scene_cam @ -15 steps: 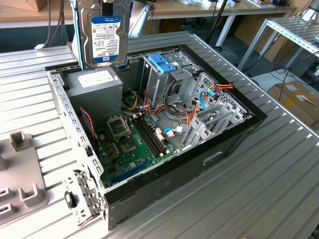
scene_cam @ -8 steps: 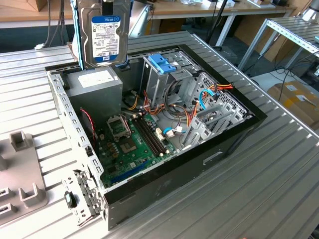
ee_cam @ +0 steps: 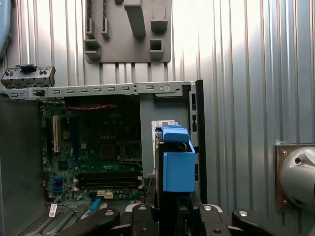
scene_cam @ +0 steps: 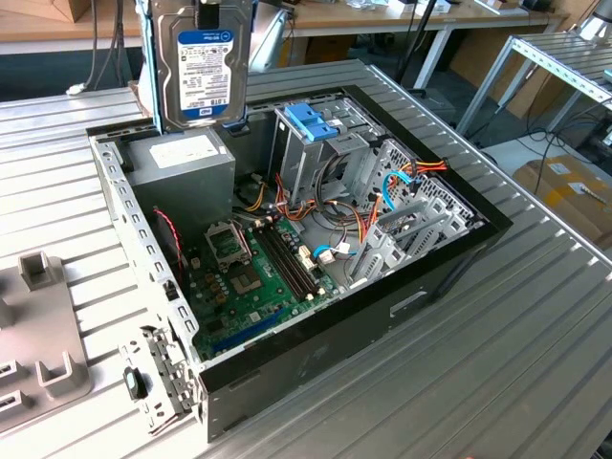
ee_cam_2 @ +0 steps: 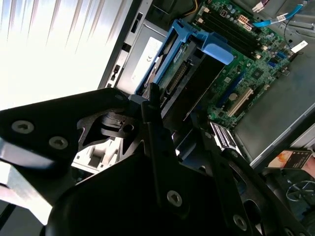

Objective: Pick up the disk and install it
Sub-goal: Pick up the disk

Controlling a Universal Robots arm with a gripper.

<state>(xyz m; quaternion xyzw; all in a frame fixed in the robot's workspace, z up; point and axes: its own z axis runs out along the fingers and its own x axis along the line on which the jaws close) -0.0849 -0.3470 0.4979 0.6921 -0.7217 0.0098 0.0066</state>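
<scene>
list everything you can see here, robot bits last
disk: 1, silver with a blue frame and a white and blue label, held upright above the grey box
computer case: 1, black, open, lying on the table
grey box: 1, grey with a white sticker, in the case's corner at the exterior view's left
metal cage: 1, silver with a blue handle, inside the case
circuit board: 1, green, on the case floor
cables: several, orange, red and blue, inside the case
table: 1, ribbed silver, under everything
holder: 1, grey, on the table at the exterior view's left
gripper: 1, black, shut on the disk
</scene>
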